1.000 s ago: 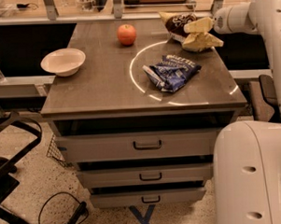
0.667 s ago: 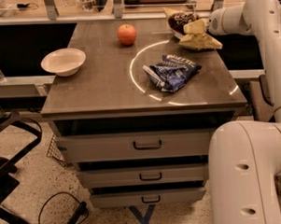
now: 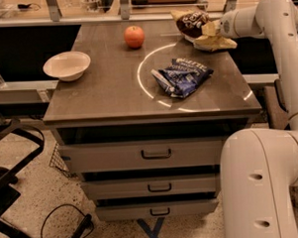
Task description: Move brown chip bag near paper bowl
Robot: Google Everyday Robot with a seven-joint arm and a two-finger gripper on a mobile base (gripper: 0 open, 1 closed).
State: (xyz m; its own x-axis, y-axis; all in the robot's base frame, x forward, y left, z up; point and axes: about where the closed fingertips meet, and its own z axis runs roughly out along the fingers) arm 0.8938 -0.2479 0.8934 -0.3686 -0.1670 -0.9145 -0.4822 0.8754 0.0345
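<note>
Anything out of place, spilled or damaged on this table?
Nothing spilled or broken. Only the brown chip bag looks odd: crumpled and tilted at the back right corner, by the gripper, far from the paper bowl at the left edge.

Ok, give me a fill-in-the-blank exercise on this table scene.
1. The bowl sits near the ___ edge of the table.
2. The hand is at the brown chip bag, at the table's back ___ corner.
3. The chip bag nearest the drawers is ___.
Missing words: left; right; blue.
</note>
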